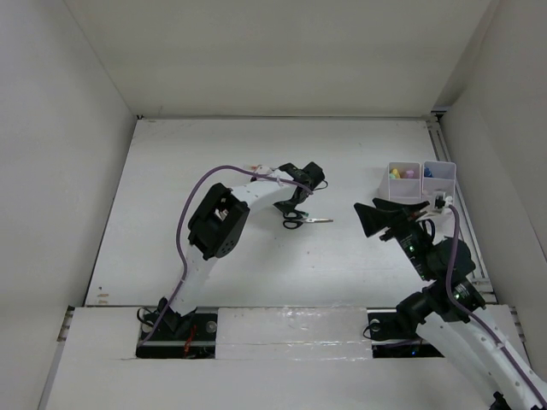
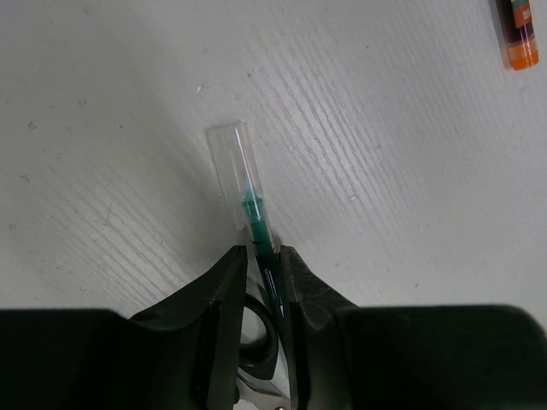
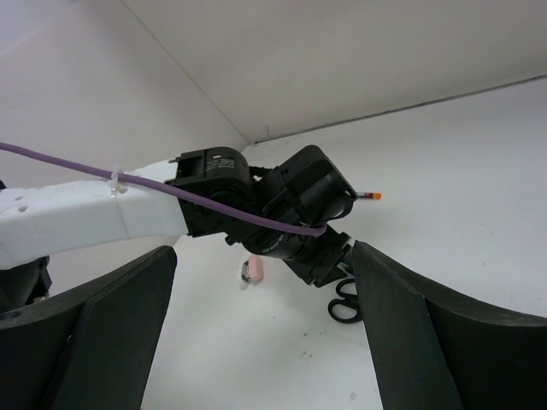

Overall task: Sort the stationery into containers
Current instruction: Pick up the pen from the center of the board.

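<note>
My left gripper point(image 2: 263, 256) is shut on a thin dark pen point(image 2: 254, 213) with a green tip and a clear cap, held low over the table. The black-handled scissors point(image 2: 256, 335) lie right under its fingers; in the top view they point(image 1: 301, 220) lie just beside the left gripper point(image 1: 286, 203). A second pen with an orange end point(image 2: 519, 34) lies farther off. The small pink eraser point(image 3: 254, 269) lies behind the left arm. The white containers point(image 1: 402, 191) at the right hold a yellow stick point(image 1: 395, 173), a pink stick and the blue-capped bottle point(image 1: 428, 172). My right gripper point(image 1: 365, 219) is open and empty, left of the containers.
White walls close in the table on the left, back and right. The left arm's purple cable point(image 1: 201, 184) loops above the table. The right wrist view shows the left arm's wrist point(image 3: 291, 205) straight ahead, with the scissors point(image 3: 344, 301) below it.
</note>
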Available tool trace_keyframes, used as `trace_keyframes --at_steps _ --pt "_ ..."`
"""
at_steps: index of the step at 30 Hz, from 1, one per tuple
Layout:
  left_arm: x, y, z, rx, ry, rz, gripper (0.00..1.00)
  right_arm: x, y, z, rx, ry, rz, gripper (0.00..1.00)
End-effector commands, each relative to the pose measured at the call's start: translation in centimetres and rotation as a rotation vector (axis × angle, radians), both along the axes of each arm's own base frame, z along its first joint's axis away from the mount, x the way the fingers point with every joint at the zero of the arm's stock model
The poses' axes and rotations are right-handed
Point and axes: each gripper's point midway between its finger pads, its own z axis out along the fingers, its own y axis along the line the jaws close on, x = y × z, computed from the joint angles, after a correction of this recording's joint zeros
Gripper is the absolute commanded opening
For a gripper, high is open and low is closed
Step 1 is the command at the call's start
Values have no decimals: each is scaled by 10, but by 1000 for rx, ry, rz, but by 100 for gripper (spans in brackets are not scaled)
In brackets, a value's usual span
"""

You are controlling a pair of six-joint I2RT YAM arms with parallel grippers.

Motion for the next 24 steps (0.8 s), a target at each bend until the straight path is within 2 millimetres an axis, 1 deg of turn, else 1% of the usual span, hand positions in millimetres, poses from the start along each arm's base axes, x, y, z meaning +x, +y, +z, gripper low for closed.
trace_keyframes --at_steps 1,2,3,6,7,8,9,11,12,13,14,15,16,17,18,20,21,22,23,24 --pt "-10 15 -25 54 32 98 18 -6 5 10 28 -29 37 89" --pt "-10 16 -25 59 36 89 18 -7 5 10 36 -25 39 89" --pt "-12 16 -30 61 49 89 18 -7 5 10 36 -25 39 89" --pt "-10 11 -31 49 51 65 11 -9 5 12 40 -35 48 89" --pt "-12 13 -38 63 63 50 2 -9 5 12 40 -35 48 89" --pt "-9 9 -37 48 49 50 0 -10 5 10 40 -35 48 89" --pt "-13 11 -41 51 65 50 0 -10 5 10 40 -35 48 89" --pt "-8 6 -36 29 43 29 0 -10 2 12 47 -41 36 89" --pt "-7 8 -35 37 34 29 0 -10 2 12 47 -42 36 89" --pt "-1 8 -28 40 -3 32 0 -9 3 8 42 -34 36 89" --pt "5 9 -18 54 -32 2 0 -8 1 8 44 -33 27 89" --pt "10 11 -15 72 -58 -6 0 -8 1 8 44 -33 27 89" --pt "14 13 -6 86 -86 -9 0 -8 1 8 44 -33 27 89" --pt "25 13 9 97 -148 -13 0 -8 1 8 44 -33 27 89" --pt "33 9 17 107 -184 -62 0 -7 -1 8 46 -31 16 89" --pt "44 10 32 139 -247 -109 0 -6 -2 5 35 -25 3 89" --pt "45 11 43 142 -271 -129 0 -4 -4 5 37 -24 -9 89" --pt "51 7 53 149 -308 -179 0 -3 -5 2 32 -13 -18 89" --pt "54 7 62 152 -336 -200 0 -3 -7 6 39 -19 -27 89" --pt "56 5 87 132 -387 -229 0 -4 -10 6 40 -17 -39 89"
